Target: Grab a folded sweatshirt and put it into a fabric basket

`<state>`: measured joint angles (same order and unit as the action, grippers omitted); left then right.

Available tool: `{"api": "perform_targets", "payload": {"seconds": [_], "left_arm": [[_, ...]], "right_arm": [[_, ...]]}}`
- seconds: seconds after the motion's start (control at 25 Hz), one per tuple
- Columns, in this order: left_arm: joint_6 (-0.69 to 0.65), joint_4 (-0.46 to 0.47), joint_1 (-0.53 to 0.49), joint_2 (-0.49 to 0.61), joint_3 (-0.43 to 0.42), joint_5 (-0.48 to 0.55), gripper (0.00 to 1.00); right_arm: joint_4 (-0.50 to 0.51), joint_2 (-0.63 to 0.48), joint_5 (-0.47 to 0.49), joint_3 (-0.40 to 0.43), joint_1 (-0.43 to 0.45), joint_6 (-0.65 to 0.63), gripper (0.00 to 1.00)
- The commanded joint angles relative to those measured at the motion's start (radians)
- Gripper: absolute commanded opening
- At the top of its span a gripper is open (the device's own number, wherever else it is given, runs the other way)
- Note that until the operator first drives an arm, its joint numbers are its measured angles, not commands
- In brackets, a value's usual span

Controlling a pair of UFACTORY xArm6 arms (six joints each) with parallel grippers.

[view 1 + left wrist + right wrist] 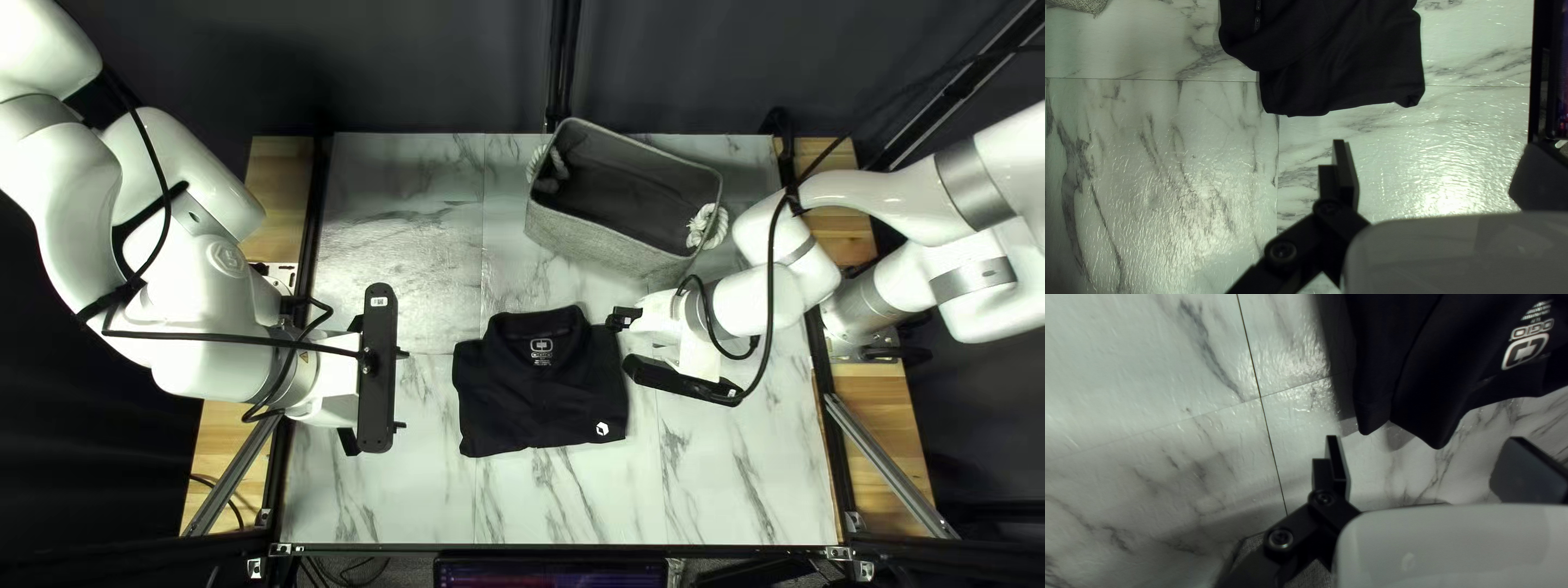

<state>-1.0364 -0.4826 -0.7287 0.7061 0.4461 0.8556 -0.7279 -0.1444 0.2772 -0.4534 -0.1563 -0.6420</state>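
"Sweatshirt lies folded on a marble-patterned desk just below the centre of the frame in the top left view, while the grey fabric basket stands at upper right with no garment visible inside. Black and collared, the top shows a pale neck label and a small white emblem near its lower right corner."

"And the arms?"

"The left arm reaches in from the left of the frame, well apart from the garment; the right arm extends from the right, its end near the collar side."

"What does the left wrist view show?"

"The left claw spreads its fingers wide, holding nothing. Dark cloth lies flat ahead of it, its edge slightly rumpled."

"And the right wrist view?"

"The right claw is also wide open and empty, with soft folds and the neck label just ahead of its tips."

"How far along is the job?"

"At the approach, by all appearances. Gripping, lifting, carrying to the basket and releasing all remain."
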Motion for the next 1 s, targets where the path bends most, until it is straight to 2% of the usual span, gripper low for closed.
{"api": "perform_targets", "payload": {"seconds": [0.04, 0.24, 0.48, 0.68, 0.8, 0.88, 1.0], "left_arm": [[0.0, 0.0, 0.0, 0.0, 0.0, 0.0, 1.0], [0.0, 0.0, 0.0, 0.0, 0.0, 0.0, 1.0], [0.0, 0.0, 0.0, 0.0, 0.0, 0.0, 1.0], [0.0, 0.0, 0.0, 0.0, 0.0, 0.0, 1.0], [0.0, 0.0, 0.0, 0.0, 0.0, 0.0, 1.0], [0.0, 0.0, 0.0, 0.0, 0.0, 0.0, 1.0], [0.0, 0.0, 0.0, 0.0, 0.0, 0.0, 1.0]], "right_arm": [[-0.137, 0.084, -0.042, -0.038, 0.035, 0.106, 1.0], [-0.309, 0.107, -0.083, -0.049, 0.07, 0.253, 1.0], [-0.44, 0.166, -0.12, -0.098, 0.088, 0.346, 1.0], [-0.477, 0.198, -0.125, -0.114, 0.092, 0.37, 1.0], [-0.457, 0.209, -0.124, -0.121, 0.089, 0.335, 1.0], [-0.399, 0.213, -0.118, -0.123, 0.081, 0.273, 1.0], [-0.407, 0.23, -0.135, -0.131, 0.09, 0.256, 1.0]]}}
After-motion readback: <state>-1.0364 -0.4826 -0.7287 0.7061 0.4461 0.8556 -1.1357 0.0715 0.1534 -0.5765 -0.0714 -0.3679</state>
